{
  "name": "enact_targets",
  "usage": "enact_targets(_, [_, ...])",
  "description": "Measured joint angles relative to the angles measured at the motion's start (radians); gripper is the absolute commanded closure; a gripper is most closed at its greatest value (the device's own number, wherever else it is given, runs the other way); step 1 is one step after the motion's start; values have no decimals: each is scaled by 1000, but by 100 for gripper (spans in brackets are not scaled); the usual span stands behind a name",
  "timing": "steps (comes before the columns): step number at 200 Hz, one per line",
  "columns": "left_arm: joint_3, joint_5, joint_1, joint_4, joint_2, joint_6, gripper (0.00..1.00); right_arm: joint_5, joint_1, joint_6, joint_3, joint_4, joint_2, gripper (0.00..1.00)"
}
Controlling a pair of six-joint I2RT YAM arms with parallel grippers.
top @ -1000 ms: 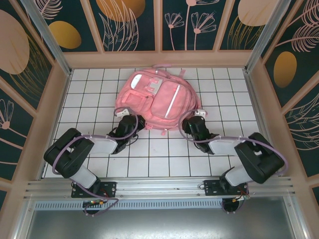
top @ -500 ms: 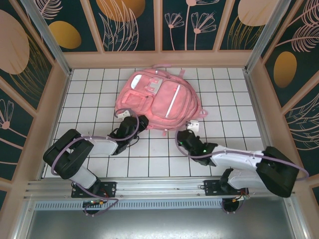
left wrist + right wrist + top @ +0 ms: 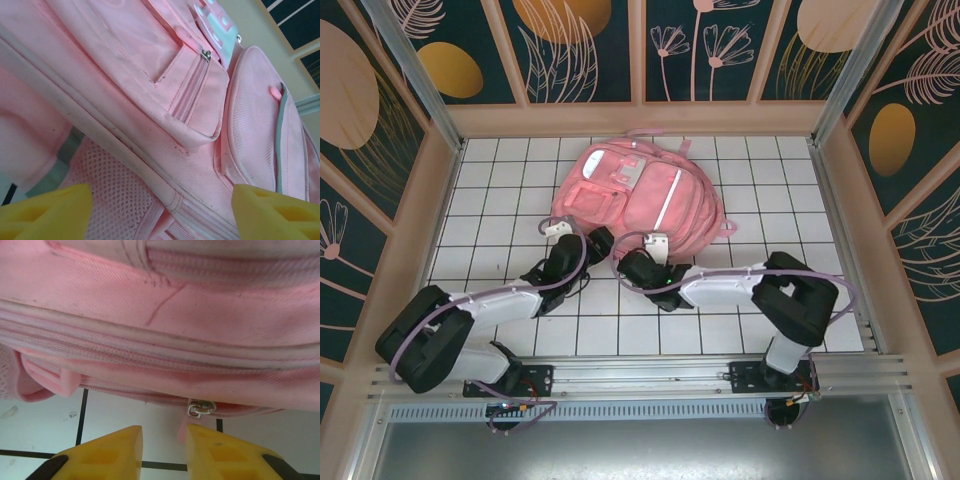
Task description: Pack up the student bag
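step: likely unzipping bag [image 3: 640, 195] | right gripper [image 3: 162, 440] narrow, nothing pinched, needs centring on zip pull [image 3: 199, 409] | left gripper [image 3: 160, 192] spread, should pin bag

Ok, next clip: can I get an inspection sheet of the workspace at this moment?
Surface: white tiled table, a few faint scuffs beside the bag.
Job's things: pink backpack lying flat, front pockets facing up; nothing to pack seen.
Clutter: nothing seen.
Grippers: left gripper open wide, facing the bag's mesh side; right gripper at the bag's near edge, its fingers close together with a narrow gap, just below a zip pull.
Cables: purple cables looped along both arms.
Surroundings: leaf-patterned walls on three sides; metal rail along the near edge.
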Motion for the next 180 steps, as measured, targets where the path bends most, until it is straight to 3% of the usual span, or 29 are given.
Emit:
enact_targets(58, [-37, -42, 0, -50, -75, 14, 25, -19, 0, 41, 56, -68, 99, 73])
enact_targets(180, [-52, -48, 0, -54, -97, 15, 25, 16, -30, 75, 60, -99, 113, 71])
